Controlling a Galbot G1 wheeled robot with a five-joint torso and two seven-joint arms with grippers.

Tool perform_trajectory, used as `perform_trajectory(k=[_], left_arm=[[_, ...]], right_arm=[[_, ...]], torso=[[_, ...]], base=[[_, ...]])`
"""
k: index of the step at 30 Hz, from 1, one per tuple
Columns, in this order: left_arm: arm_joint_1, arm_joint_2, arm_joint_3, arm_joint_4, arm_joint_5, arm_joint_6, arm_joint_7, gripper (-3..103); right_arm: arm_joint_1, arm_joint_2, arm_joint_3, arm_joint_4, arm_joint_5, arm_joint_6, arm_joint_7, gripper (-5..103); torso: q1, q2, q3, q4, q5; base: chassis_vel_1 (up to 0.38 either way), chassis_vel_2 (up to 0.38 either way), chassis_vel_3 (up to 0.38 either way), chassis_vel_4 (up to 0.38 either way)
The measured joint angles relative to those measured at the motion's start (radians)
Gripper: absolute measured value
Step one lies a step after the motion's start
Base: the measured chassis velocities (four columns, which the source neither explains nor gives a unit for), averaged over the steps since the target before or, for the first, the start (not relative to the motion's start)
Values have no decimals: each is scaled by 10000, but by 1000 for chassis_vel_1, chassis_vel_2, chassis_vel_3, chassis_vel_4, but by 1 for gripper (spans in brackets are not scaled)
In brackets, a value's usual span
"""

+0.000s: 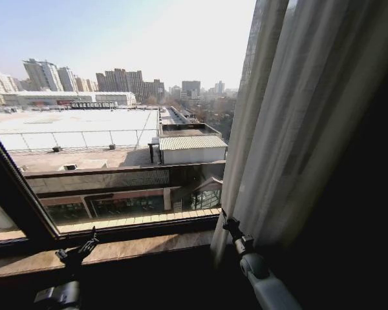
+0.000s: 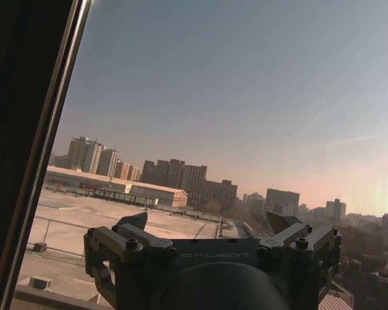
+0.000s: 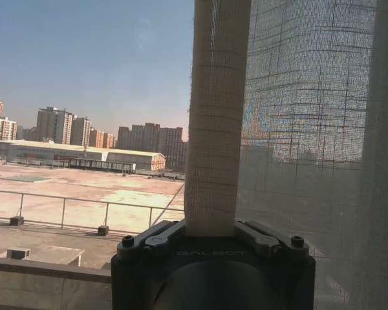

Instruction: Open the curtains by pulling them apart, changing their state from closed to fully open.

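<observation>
Sheer white pleated translucent curtain (image 1: pixel 291 123), gathered at right of window, leading fold clenched in right gripper (image 3: pixel 212 234) near the sill; left gripper (image 2: pixel 210 236) held released, idle at left; risk noted: thin fold may be slipped from jaws if pulled sharply.

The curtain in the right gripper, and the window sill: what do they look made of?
The curtain looks like sheer white woven fabric: an open grid weave, with buildings showing through it. The window sill looks like polished brown stone, judging by its sheen, though I can't be sure.
</observation>
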Motion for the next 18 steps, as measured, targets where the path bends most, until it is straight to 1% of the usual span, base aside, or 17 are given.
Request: perform_trajectory(k=[5,9,15,18], left_arm=[[0,0,-1,0,0,0,0,100],[0,0,-1,0,0,0,0,100],[0,0,2,0,0,0,0,100],[0,0,2,0,0,0,0,100]], right_arm=[[6,21,15,-70,2,-4,-46,0],[7,20,43,-136,5,19,-92,0],[7,6,80,-192,39,44,-127,0],[16,5,93,-225,50,64,-152,0]], torso=[[0,0,0,3,-1],[0,0,0,2,-1],[1,0,0,0,1],[1,0,-1,1,0]], base=[[-109,-94,114,78],[-173,-181,198,181],[-260,-259,255,236],[-294,-309,325,316]])
